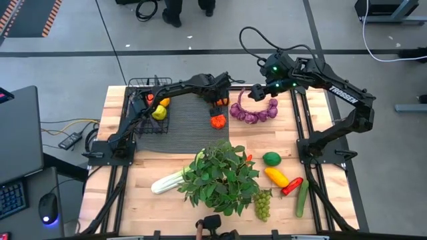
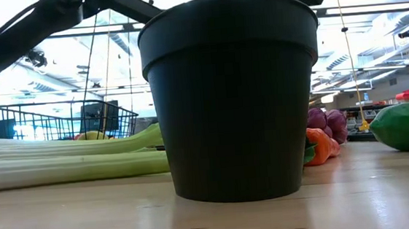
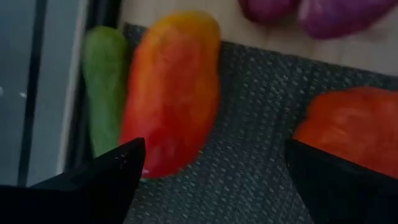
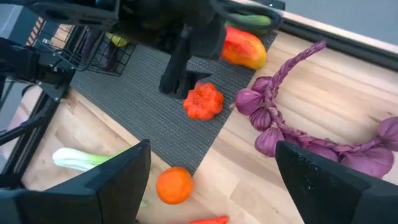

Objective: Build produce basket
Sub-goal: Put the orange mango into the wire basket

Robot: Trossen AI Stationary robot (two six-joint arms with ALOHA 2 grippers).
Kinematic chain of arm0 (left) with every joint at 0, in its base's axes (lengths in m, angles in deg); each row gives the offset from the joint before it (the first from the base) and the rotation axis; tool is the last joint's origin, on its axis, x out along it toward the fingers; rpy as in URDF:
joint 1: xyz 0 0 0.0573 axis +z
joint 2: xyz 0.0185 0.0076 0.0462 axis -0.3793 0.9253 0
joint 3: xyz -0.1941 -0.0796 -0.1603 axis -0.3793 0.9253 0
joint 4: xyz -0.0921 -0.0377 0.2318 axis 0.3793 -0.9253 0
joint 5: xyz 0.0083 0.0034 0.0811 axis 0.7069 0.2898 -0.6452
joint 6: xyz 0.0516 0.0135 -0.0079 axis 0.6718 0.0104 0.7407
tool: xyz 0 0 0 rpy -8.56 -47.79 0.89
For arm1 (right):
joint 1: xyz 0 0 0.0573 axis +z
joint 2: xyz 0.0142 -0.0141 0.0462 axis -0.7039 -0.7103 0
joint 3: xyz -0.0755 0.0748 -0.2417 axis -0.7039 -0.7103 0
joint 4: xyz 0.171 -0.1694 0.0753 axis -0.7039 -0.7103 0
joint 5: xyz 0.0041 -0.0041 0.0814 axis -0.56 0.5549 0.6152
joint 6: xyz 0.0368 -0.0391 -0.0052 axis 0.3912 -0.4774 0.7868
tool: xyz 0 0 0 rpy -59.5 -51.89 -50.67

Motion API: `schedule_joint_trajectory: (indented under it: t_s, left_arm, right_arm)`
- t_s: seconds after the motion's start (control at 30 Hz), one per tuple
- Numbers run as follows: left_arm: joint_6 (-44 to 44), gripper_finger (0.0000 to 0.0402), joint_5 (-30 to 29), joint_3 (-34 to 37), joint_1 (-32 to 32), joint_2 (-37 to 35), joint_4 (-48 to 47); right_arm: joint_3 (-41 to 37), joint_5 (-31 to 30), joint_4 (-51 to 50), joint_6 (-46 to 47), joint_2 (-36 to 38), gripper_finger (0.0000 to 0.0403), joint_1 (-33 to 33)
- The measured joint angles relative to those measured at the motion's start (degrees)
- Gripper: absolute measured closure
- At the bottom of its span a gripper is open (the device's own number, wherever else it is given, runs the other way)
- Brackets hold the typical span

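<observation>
The black wire basket stands at the table's far left and holds a yellow pepper and an orange piece. My left gripper is open above the ribbed mat. It stands between an orange-red long pepper and a ridged red pepper, with a cucumber beyond. My right gripper is open and empty above the purple bulb string. The right wrist view shows the left gripper just beside the ridged pepper.
A big leafy plant in a black pot stands at the near middle, with celery to its left. A lime, yellow pepper, red pepper, cucumber and grapes lie at the near right. An orange lies off the mat.
</observation>
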Motion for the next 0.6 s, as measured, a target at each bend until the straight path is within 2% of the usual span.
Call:
schedule_joint_trajectory:
  t_s: [0.4,0.6]
  left_arm:
    - [2.1,0.0015,0.0,0.0,1.6,0.2,0.4]
    - [1.9,0.0015,1.1,0.0,1.1,2.7,0.3]
  right_arm:
    - [0.0,2.1,0.0,3.2,0.0,0.0056,1.0]
    - [0.0,1.6,0.0,4.3,0.0,0.0056,1.8]
